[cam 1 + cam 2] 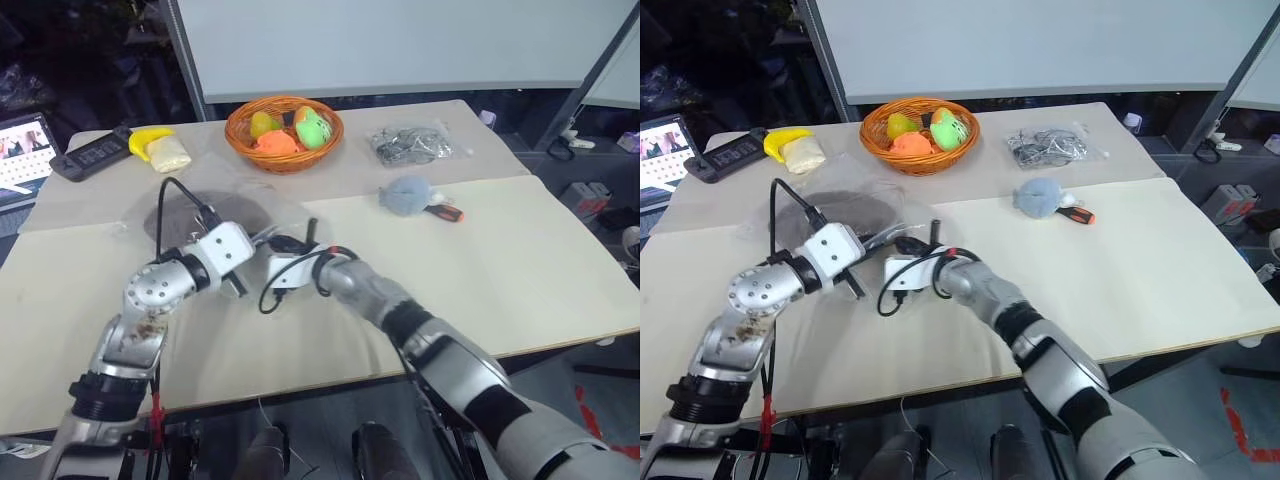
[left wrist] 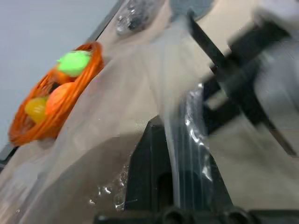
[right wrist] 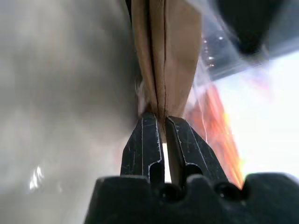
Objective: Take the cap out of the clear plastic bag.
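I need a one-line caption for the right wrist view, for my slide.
Right gripper shut on a fold of the brown cap inside the clear plastic bag.

Both wrists and the cable cover the near part of the cap (image 1: 840, 212), and the clear plastic bag (image 1: 865, 185) over it is so transparent that its outline is hard to trace. In the left wrist view the right gripper (image 2: 261, 65) is a blur, cut by the picture's edge. The laptop (image 1: 20, 150) runs off the side. The contents of the small bag (image 1: 412, 146) are too small to tell.
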You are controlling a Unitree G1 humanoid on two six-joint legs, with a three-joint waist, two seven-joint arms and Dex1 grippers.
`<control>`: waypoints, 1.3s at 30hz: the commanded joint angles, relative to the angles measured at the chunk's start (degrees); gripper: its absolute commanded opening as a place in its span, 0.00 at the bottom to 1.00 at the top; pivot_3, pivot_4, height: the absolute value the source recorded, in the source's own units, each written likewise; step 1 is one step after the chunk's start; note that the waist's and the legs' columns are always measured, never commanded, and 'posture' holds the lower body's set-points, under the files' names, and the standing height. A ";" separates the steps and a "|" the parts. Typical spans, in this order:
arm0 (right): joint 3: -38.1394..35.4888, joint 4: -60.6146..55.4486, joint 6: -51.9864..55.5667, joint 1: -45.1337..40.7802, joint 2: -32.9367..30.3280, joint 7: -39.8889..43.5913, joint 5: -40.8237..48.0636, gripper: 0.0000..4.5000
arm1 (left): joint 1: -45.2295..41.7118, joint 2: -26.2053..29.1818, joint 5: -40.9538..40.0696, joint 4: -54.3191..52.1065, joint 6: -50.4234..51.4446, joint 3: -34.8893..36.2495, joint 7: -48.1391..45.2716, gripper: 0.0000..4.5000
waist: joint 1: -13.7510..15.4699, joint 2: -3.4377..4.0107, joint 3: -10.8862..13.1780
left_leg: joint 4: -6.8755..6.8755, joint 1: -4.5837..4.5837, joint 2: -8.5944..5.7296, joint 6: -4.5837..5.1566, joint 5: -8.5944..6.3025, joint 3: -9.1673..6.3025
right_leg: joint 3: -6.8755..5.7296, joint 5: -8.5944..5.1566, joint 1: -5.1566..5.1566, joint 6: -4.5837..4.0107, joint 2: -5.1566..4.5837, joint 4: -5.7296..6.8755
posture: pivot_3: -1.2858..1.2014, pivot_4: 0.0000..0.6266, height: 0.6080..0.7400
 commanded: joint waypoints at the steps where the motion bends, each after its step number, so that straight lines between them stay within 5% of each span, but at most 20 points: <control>1: -3.07 -13.88 3.82 5.16 -4.79 5.36 0.93 0.00 | 3.72 -1.08 2.15 -3.13 -4.16 -0.92 3.01 0.00 | 0.15 0.00 0.00 | -0.01 -0.01 0.01 0.00 0.00 0.01 | 0.00 0.00 -0.02 0.00 0.00 0.00 | 0.52 0.24 1.00; 12: -13.35 -46.30 9.06 19.84 -19.11 25.71 15.46 0.00 | 9.47 -3.66 4.01 -1.99 -6.36 -1.78 6.61 0.00 | 1.89 -0.02 0.01 | 0.06 -0.07 -0.03 0.00 0.00 0.05 | -0.07 -0.02 0.08 0.01 -0.08 -0.11 | 0.52 0.24 1.00; 22: -23.33 -61.87 31.59 20.99 -25.38 42.47 36.85 0.00 | 9.48 -5.44 4.70 -0.23 -7.16 -3.04 8.30 0.00 | 2.29 -0.04 0.02 | 0.10 -0.11 -0.02 0.01 0.00 0.06 | -0.12 -0.12 0.13 0.20 -0.10 -0.18 | 0.52 0.24 1.00; 32: -16.31 -62.09 32.75 22.15 -25.60 42.21 32.37 0.00 | 8.07 -5.96 5.06 1.09 -7.48 -3.26 8.50 0.00 | 2.38 -0.04 0.01 | 0.10 -0.20 -0.03 0.02 -0.01 0.06 | -0.17 -0.19 0.09 0.32 -0.13 -0.27 | 0.52 0.24 1.00; 39: -9.01 -52.89 22.31 22.30 -21.82 30.39 17.78 0.46 | 6.85 -5.12 5.11 1.56 -7.78 -2.78 8.10 0.00 | 2.47 -0.04 0.01 | 0.11 -0.23 -0.06 0.02 -0.01 0.06 | -0.19 -0.19 0.08 0.31 -0.15 -0.28 | 0.52 0.24 1.00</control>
